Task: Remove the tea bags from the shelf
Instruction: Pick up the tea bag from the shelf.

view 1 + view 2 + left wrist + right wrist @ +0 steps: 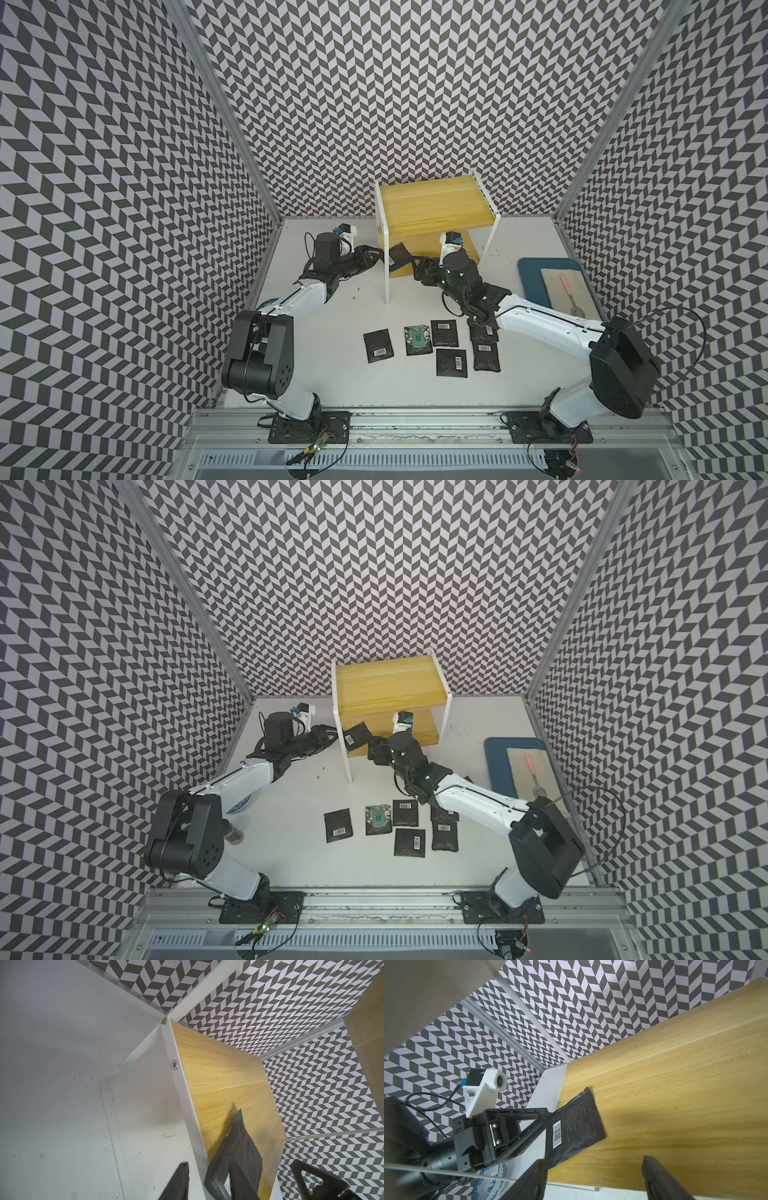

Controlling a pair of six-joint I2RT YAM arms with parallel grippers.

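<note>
The shelf has yellow boards in a white frame. One black tea bag lies tilted on the lower board, its barcode edge over the left frame bar. My left gripper comes in from the left and is open, straddling that bar and the sachet's edge, one fingertip touching it. My right gripper is open at the board's front edge, holding nothing. Several tea bags lie on the table in front, one green-patterned.
A blue tray at the right holds a beige mat and a pink-handled spoon. A blue-and-white bowl and a small dark jar sit under my left arm. Patterned walls close in three sides.
</note>
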